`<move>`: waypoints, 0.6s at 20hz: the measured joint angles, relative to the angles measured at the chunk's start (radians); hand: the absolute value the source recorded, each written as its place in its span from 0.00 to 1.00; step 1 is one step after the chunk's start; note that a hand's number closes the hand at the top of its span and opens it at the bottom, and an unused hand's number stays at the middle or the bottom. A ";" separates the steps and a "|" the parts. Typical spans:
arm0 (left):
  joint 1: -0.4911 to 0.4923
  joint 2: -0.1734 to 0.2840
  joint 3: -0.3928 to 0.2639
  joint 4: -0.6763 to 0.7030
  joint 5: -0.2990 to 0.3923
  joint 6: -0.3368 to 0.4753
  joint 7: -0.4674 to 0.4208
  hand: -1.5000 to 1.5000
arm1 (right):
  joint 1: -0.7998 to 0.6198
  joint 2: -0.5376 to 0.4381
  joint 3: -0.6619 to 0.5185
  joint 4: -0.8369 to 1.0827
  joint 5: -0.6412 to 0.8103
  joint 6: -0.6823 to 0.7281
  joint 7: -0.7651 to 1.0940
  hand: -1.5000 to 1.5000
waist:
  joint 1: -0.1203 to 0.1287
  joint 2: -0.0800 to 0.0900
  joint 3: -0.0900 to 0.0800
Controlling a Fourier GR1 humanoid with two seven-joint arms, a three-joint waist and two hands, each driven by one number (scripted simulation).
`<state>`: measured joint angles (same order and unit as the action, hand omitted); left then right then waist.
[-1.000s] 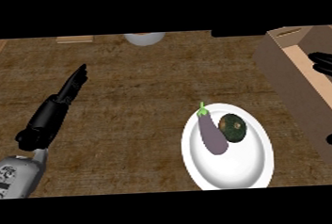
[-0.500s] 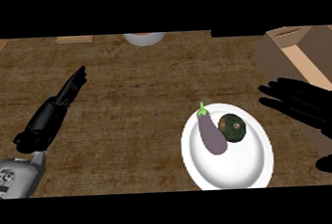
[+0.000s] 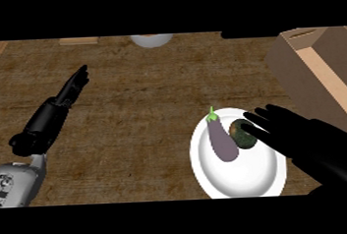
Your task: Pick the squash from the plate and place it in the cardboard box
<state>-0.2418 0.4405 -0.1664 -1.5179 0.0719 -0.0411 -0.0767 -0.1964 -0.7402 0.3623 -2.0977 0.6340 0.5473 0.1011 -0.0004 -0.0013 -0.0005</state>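
The squash [image 3: 243, 133], a dark green, rounded thing with a mottled skin, lies on the white plate [image 3: 241, 172] at about four o'clock on the tabletop [image 3: 146, 100]. It is partly covered by the right hand's fingertips, so its shape is hard to read; what shows looks slightly longer than wide, with its long axis running roughly from twelve to six o'clock. Just beside it on the nine o'clock side lies a purple eggplant [image 3: 223, 141], its green stem pointing toward eleven o'clock and its rounded end toward five o'clock. The two appear to touch or nearly touch.

The right hand [image 3: 308, 142] comes in from five o'clock, its fingers straight and spread, not curled round anything, their tips over the squash's right edge and the plate's rim. The left hand [image 3: 63, 101] shows at nine o'clock, well apart from the plate, fingers straight and held together, pointing toward one o'clock.

The cardboard box [image 3: 316, 68] stands at two o'clock, open at the top. A pale round object [image 3: 152, 39] sits at the twelve o'clock edge. No writing or label can be read anywhere.
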 measured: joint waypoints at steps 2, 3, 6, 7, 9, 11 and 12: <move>0.020 -0.004 0.014 -0.021 -0.012 -0.010 -0.001 0.50 | 0.006 0.025 -0.001 -0.002 0.021 0.029 0.010 0.00 | 0.001 0.000 0.000; 0.027 -0.010 0.016 -0.025 -0.020 -0.014 -0.005 0.50 | 0.000 0.048 0.011 0.004 0.038 0.041 0.024 0.00 | 0.002 0.000 0.000; 0.022 -0.028 0.026 -0.013 -0.040 -0.024 -0.004 0.50 | 0.000 0.103 0.053 0.020 0.121 0.035 0.050 0.00 | 0.001 0.001 0.000; 0.024 -0.039 0.023 -0.026 -0.050 -0.020 0.006 0.50 | 0.011 0.106 0.051 0.028 0.146 0.022 0.040 0.00 | 0.001 0.001 0.000; 0.018 -0.040 0.043 -0.019 -0.051 -0.040 0.005 0.50 | 0.013 0.129 0.054 0.038 0.187 0.017 0.038 0.00 | 0.001 0.001 0.000; 0.017 -0.054 0.049 -0.033 -0.063 -0.047 0.021 0.50 | 0.017 0.150 0.051 0.063 0.224 0.005 0.018 0.00 | 0.001 0.001 0.001; 0.009 -0.060 0.056 -0.024 -0.066 -0.054 0.023 0.50 | 0.032 0.156 0.052 0.068 0.246 -0.010 0.004 0.00 | 0.000 0.001 0.001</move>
<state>-0.2325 0.3803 -0.1100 -1.5422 0.0063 -0.0953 -0.0536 -0.1642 -0.5846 0.4143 -2.0301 0.8798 0.5374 0.1051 -0.0001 -0.0004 0.0000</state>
